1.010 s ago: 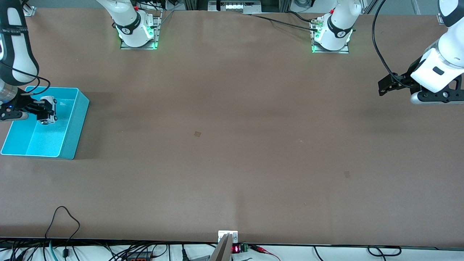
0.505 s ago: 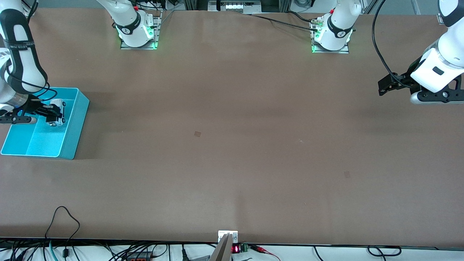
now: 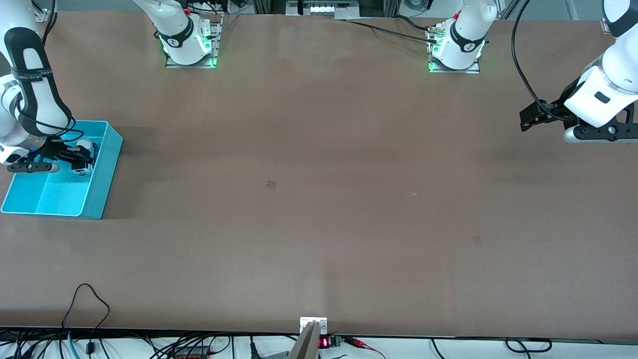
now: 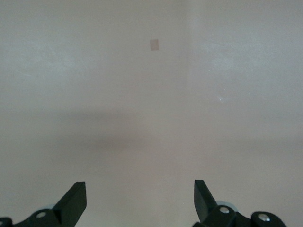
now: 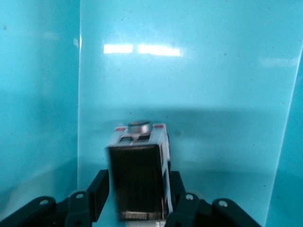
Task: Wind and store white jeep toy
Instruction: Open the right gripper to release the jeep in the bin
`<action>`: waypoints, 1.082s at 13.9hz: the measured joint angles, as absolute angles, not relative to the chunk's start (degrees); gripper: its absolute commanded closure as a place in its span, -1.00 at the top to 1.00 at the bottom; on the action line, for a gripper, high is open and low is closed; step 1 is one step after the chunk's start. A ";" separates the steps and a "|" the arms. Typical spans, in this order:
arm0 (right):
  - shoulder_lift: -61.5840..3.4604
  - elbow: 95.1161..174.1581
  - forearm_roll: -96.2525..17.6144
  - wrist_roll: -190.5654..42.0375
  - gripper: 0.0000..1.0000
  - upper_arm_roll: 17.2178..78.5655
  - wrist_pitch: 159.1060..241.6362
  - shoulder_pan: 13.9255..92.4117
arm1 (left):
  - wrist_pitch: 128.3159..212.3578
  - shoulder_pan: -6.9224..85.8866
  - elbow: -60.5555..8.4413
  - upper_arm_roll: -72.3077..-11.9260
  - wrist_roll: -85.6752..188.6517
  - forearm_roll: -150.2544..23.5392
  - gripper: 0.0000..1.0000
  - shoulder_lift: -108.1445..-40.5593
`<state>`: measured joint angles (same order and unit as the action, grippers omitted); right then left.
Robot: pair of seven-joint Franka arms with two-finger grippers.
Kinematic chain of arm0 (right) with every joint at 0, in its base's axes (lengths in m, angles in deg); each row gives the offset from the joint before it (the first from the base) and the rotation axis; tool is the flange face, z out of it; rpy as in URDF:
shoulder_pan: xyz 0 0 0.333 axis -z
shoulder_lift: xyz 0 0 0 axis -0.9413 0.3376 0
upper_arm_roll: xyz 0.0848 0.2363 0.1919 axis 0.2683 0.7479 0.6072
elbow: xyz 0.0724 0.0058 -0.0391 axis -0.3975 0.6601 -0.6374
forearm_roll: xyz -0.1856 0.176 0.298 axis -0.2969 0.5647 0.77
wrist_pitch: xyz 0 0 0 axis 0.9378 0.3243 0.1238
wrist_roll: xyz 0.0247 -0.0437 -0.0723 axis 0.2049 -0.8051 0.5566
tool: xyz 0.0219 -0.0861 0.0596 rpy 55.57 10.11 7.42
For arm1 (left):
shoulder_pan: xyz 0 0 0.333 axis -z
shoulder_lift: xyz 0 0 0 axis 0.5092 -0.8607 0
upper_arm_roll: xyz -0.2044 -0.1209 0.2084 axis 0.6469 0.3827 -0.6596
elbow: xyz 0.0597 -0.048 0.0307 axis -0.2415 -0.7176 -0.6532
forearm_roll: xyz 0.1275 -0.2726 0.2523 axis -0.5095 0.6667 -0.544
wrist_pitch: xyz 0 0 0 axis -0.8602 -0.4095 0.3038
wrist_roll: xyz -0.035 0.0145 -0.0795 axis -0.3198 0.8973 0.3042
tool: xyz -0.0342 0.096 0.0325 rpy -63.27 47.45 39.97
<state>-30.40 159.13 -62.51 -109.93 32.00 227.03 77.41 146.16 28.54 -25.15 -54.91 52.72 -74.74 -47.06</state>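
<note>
Lowered since the earlier frames, the right end effector is now seen deep inside the blue bin, with the white jeep toy carried down with it, close to the bin's floor near its inner wall. In the right wrist view, the white jeep toy is shown lying between the 2 fingers, its long axis running straight out from the end effector toward the bin wall; the fingers flank its sides, and whether they are gripping or just parting cannot be told. Release is judged to be the step in hand, needing only a widening of the jaws and a straight lift. The left end effector is held open and empty over the surface at its own arm's end, waiting.
</note>
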 measured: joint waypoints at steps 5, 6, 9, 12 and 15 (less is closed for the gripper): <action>-31.65 157.92 -62.50 -111.62 1.00 32.50 226.89 77.34 | 146.12 28.55 -25.14 -54.90 52.72 -74.74 1.00 -47.06; -32.58 157.58 -62.50 -112.35 1.00 32.65 226.67 77.25 | 146.11 28.55 -25.14 -54.90 52.72 -74.74 1.00 -47.06; -36.30 156.63 -62.50 -114.35 1.00 32.98 225.80 76.03 | 146.09 28.55 -25.13 -54.89 52.72 -74.74 1.00 -47.06; -39.95 155.54 -62.50 -114.36 1.00 33.16 222.20 72.14 | 146.08 28.56 -25.12 -54.89 52.72 -74.74 1.00 -47.06; -40.97 153.28 -62.51 -114.34 1.00 33.21 219.55 69.50 | 146.08 28.56 -25.12 -54.89 52.72 -74.74 1.00 -47.06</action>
<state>-40.97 153.28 -62.51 -114.34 33.21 219.55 69.50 146.08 28.56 -25.12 -54.89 52.72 -74.74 -47.06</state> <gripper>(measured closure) 0.000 0.000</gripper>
